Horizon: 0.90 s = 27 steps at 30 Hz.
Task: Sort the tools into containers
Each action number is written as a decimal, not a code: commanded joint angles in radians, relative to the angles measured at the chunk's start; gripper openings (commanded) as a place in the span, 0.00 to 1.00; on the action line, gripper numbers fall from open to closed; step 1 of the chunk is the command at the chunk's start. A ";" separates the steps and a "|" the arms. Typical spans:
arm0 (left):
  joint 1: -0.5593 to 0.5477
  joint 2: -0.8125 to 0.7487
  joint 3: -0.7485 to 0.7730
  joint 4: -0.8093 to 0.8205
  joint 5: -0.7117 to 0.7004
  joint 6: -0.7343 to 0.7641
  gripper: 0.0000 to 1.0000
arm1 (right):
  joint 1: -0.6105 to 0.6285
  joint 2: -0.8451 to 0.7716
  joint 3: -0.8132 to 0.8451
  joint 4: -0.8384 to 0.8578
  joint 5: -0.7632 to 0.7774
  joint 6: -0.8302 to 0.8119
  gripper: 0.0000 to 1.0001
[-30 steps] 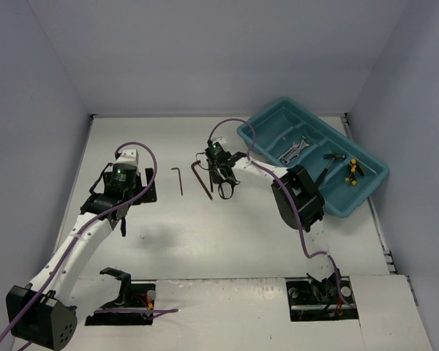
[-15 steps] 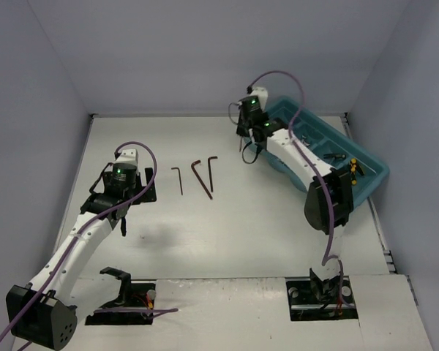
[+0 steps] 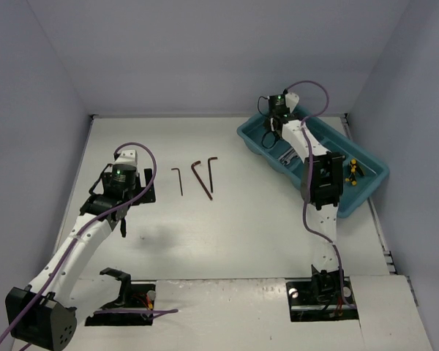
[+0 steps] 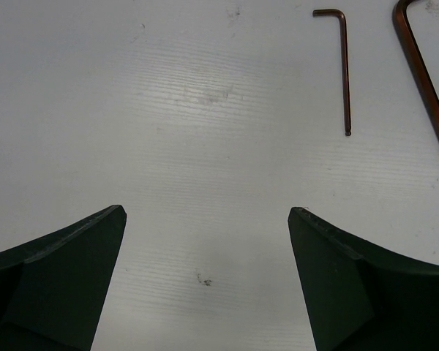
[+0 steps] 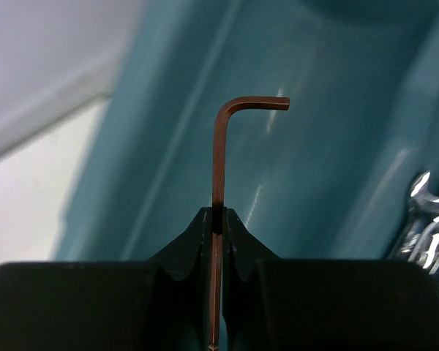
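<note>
A: Grip, right side?
B: Closed. The right gripper (image 5: pixel 218 219) pinched a brown hex key (image 5: pixel 219 153), bent end forward, over the teal tray (image 5: pixel 314 168), beside the wrenches (image 5: pixel 428 219).
A: Left?
B: The left gripper (image 4: pixel 207 212) stood spread wide, holding nothing, above the table (image 4: pixel 205 110). Three hex keys (image 3: pixel 200 178) lay between the arms.

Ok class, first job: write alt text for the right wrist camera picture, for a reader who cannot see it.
The right gripper is shut on the long shaft of a brown L-shaped hex key, its short end bent to the right. Behind it lies the teal tray, with silver wrenches at the right edge.
</note>
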 commanded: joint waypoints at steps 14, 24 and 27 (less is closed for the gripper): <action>0.009 -0.012 0.032 0.021 -0.028 0.016 0.90 | 0.134 -0.282 -0.088 0.020 -0.097 -0.201 0.41; 0.009 -0.005 0.043 -0.004 -0.080 -0.005 0.91 | 0.405 -0.297 -0.325 0.006 -0.062 -0.230 0.40; 0.009 -0.014 0.039 -0.002 -0.077 -0.007 0.91 | 0.448 -0.240 -0.318 0.006 -0.041 -0.220 0.39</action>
